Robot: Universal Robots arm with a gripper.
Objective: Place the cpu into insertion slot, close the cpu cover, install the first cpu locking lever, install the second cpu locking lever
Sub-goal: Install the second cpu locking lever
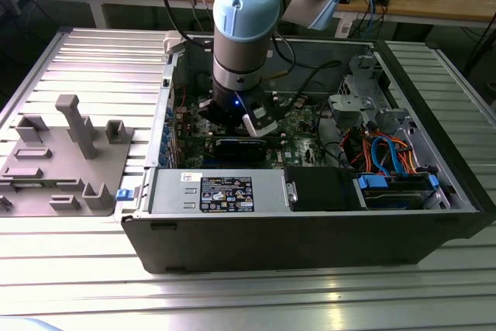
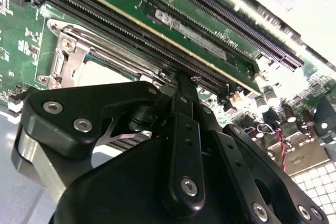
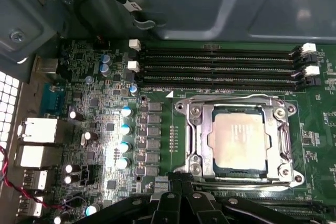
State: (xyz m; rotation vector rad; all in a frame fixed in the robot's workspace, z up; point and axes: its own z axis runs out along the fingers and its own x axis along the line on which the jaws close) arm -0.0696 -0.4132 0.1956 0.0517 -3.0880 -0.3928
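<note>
Cpu point(image 3: 239, 141) seated under cpu cover point(image 3: 202, 140) in first wrist view; end effector point(image 2: 181, 85) apparently pinched shut, empty.

Your arm point(image 1: 246, 29) is silver-grey tubing with pale blue caps on its round joints, and a black cable runs down its side. The gripper point(image 2: 181, 85) is black, its linked bars pinned with silver screws (one small blue light glows at the wrist).

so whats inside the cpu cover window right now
In the first wrist view the cpu sits there, its silvery top showing through the cover, which lies flat over it. The slot beneath is covered by the chip. The hand hangs close beside the socket.
</note>
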